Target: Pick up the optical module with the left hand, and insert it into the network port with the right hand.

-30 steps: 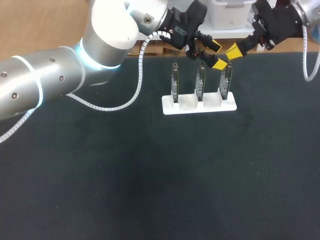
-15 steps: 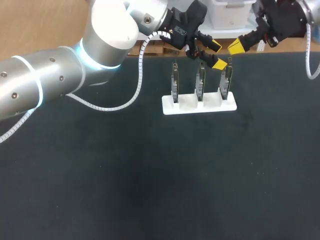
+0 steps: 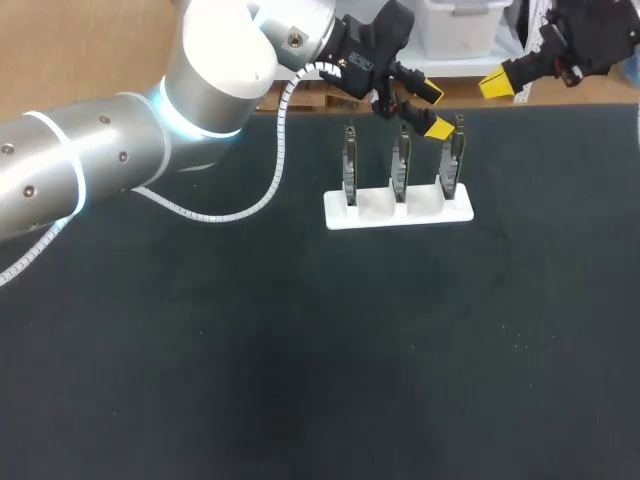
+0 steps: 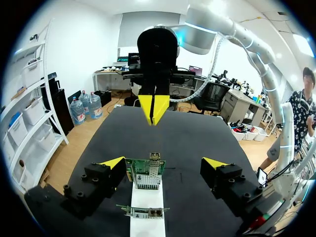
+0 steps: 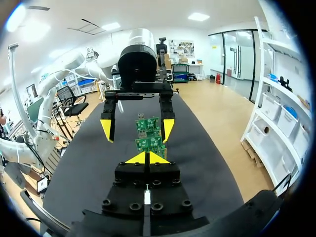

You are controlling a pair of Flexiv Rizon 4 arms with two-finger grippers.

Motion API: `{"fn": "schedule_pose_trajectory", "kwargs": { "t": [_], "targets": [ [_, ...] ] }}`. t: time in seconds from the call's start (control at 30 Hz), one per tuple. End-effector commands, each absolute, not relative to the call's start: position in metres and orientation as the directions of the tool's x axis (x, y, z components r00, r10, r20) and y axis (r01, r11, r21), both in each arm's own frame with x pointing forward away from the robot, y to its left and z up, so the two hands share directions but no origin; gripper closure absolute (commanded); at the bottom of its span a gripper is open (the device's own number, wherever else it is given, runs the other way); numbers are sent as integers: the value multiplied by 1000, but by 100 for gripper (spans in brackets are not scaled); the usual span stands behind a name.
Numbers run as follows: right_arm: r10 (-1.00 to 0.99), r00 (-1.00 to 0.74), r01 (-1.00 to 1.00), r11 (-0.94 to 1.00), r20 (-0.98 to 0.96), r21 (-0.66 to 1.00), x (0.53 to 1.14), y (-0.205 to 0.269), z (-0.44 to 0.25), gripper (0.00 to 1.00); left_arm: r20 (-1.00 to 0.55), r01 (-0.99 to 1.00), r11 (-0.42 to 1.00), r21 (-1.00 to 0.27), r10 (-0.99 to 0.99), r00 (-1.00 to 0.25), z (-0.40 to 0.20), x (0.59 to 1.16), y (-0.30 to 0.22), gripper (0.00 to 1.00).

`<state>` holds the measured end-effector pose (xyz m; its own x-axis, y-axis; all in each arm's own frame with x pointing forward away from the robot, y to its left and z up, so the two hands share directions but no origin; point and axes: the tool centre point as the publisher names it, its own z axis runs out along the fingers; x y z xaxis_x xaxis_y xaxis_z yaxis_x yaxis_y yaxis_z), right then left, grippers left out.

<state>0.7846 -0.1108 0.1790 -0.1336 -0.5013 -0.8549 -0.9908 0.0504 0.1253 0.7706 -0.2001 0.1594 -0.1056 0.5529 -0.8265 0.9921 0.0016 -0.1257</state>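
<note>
Left gripper wide open, empty, rack at its 6 o'clock; cards upright, row running 9-to-3. Right gripper pinched shut, nothing visible in it, off at rack's 2 o'clock, so left is nearer. Optical module: possibly the metal piece atop the card ahead of left gripper; can't tell.

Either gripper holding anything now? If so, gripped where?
Nothing is held. The left gripper stands open short of a circuit card, not closed on it; the right gripper is shut and empty, apart from it.
</note>
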Motion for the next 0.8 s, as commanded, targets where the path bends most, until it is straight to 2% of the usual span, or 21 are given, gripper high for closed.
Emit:
{"fn": "schedule_pose_trajectory", "kwargs": {
  "t": [0.03,0.77,0.8],
  "targets": [
    [-502,-135,-991,71,-854,115,775,-116,180,100,-824,992,-2,-129,557,-106,160,773,-201,0],
    [-502,-153,-988,97,-851,120,768,-120,178,100,-824,992,-2,-129,557,-106,160,773,-201,0],
    [-507,-155,-988,103,-848,119,768,-120,178,79,-824,992,-2,-129,557,-106,160,773,-201,0]
  ]
}}
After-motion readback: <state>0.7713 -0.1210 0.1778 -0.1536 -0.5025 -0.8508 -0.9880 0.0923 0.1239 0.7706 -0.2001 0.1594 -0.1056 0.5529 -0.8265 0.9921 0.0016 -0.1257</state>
